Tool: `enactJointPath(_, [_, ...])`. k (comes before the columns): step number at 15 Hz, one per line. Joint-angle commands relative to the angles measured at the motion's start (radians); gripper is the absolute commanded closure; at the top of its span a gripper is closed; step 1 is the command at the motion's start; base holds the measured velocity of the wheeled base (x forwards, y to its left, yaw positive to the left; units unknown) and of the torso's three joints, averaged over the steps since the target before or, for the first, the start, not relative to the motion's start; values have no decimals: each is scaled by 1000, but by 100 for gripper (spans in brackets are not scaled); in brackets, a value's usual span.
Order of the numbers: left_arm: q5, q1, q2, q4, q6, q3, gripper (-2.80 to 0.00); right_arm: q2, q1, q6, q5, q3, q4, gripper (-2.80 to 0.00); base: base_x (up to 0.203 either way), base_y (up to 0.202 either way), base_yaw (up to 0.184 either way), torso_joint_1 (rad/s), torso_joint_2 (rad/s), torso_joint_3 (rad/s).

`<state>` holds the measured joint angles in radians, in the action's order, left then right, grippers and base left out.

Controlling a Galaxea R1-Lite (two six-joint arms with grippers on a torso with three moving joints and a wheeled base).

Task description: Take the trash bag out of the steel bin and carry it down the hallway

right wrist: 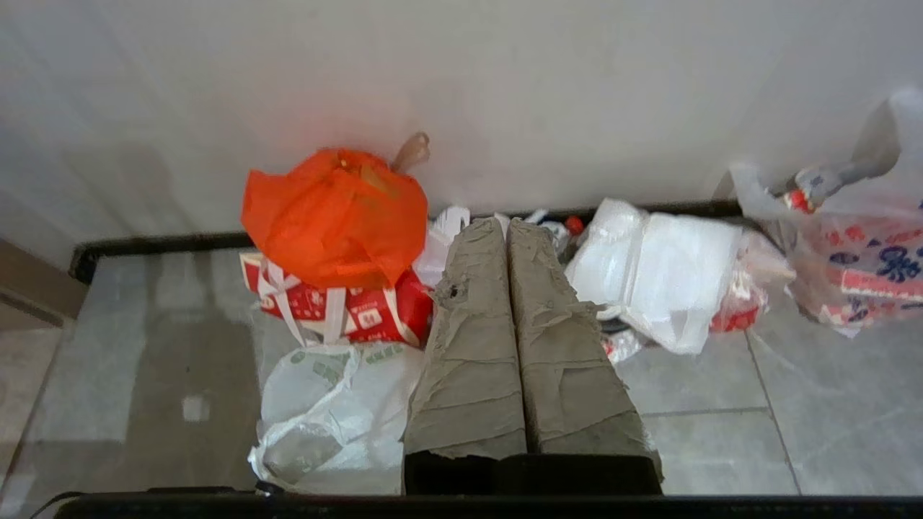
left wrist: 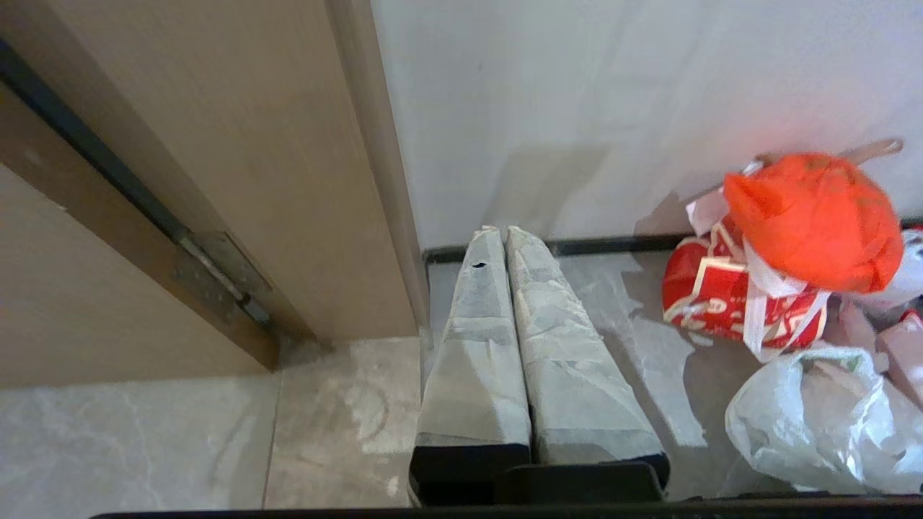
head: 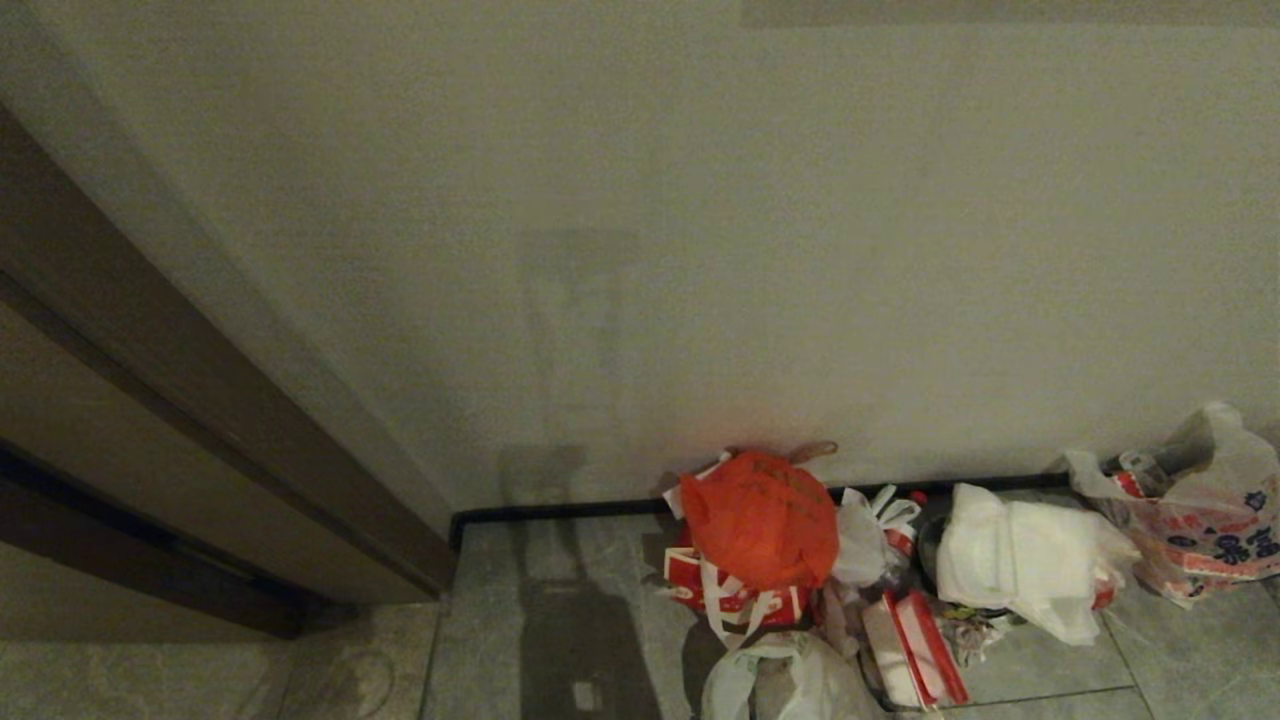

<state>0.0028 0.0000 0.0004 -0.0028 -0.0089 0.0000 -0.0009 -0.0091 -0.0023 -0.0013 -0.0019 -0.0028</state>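
The trash bag [right wrist: 328, 411] is slumped on the grey floor tiles [right wrist: 721, 440] just in front of the orange-red bag [right wrist: 335, 213], in the heap by the cream wall [head: 700, 200]. It's crumpled, so can't really call a long axis, and I can't tell which way the mouth faces. Both the right gripper [right wrist: 508, 231] and left gripper [left wrist: 503, 238] are pinched closed, holding nothing, hanging above the floor.

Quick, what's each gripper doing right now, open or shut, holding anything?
Left gripper: shut, holding nothing.
Right gripper: shut, holding nothing.
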Motion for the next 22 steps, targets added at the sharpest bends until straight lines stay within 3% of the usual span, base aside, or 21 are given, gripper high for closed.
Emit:
enactJointPath(1, [0, 1, 1, 0, 0, 1, 0, 2, 0, 2, 0, 0, 0, 0, 0, 0, 0, 2, 1, 205])
enactJointPath(22, [0, 0, 1, 0, 0, 1, 0, 2, 0, 2, -2, 0, -3, 0, 0, 0, 0, 2, 2, 203])
